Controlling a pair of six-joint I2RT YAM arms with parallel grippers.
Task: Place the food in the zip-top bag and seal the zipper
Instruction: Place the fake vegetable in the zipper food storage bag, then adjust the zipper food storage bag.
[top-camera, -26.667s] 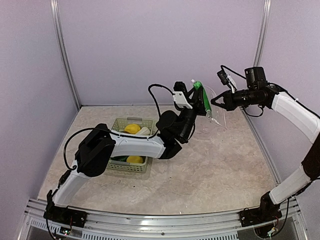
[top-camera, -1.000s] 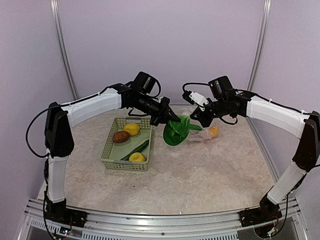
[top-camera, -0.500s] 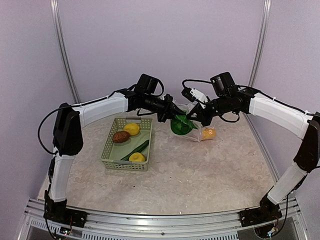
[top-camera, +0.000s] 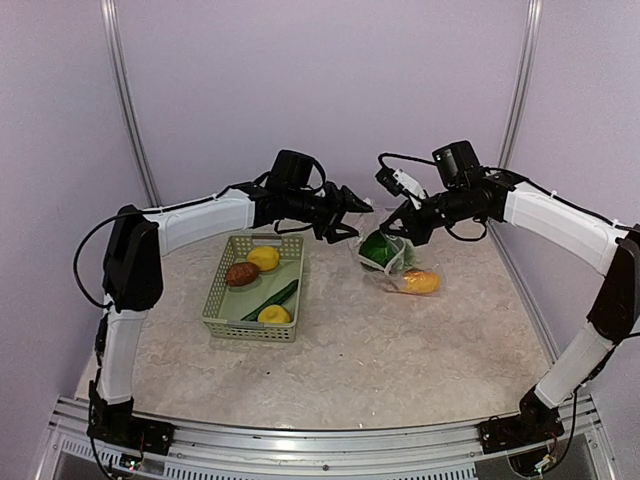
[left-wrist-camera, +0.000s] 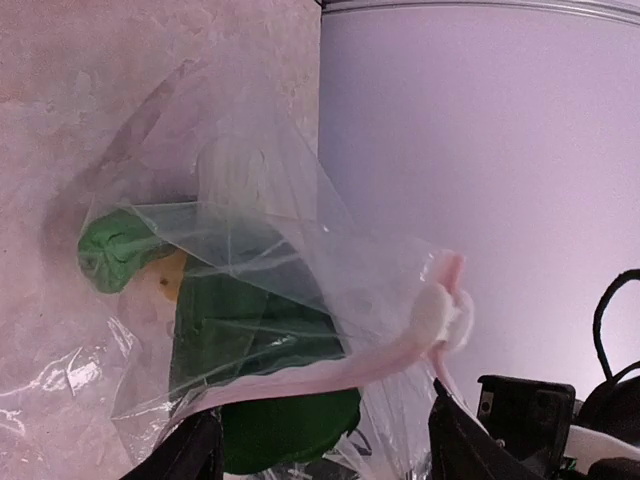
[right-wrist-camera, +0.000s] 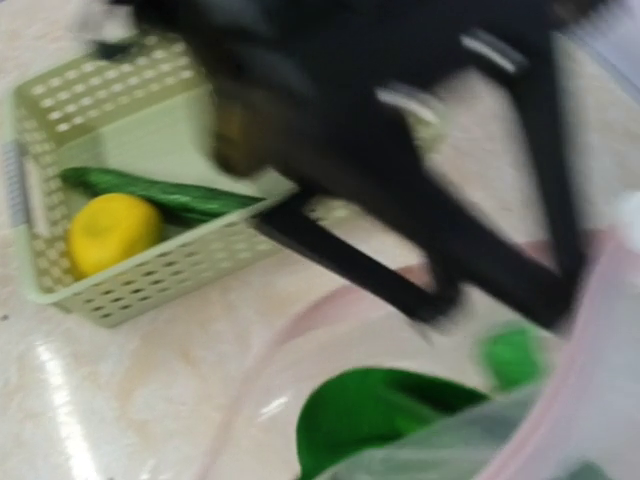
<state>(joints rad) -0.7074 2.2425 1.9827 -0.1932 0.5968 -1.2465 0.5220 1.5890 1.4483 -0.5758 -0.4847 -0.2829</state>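
The clear zip-top bag (top-camera: 398, 265) hangs from my right gripper (top-camera: 401, 228), which is shut on its mouth edge; its bottom rests on the table. Inside it are a green leafy piece (top-camera: 377, 248) and an orange piece (top-camera: 421, 282). My left gripper (top-camera: 358, 207) is open and empty just above and left of the bag mouth. In the left wrist view the pale zipper strip (left-wrist-camera: 330, 370) crosses in front of the leafy piece (left-wrist-camera: 262, 340), between my open left fingers (left-wrist-camera: 195, 450). The right wrist view is blurred and shows the left gripper's fingers (right-wrist-camera: 350, 265) over the leafy piece (right-wrist-camera: 380, 410).
The pale green basket (top-camera: 222, 305) stands left of the bag. It holds two yellow lemons (top-camera: 263, 258), a brown piece (top-camera: 241, 274) and a long cucumber piece (top-camera: 272, 298). The rear wall is close behind both grippers. The basket also shows in the right wrist view (right-wrist-camera: 60, 110).
My left gripper has let go of the green leafy piece, which now sits in the bag, and has moved down and left. The right gripper and bag shifted left and lower.
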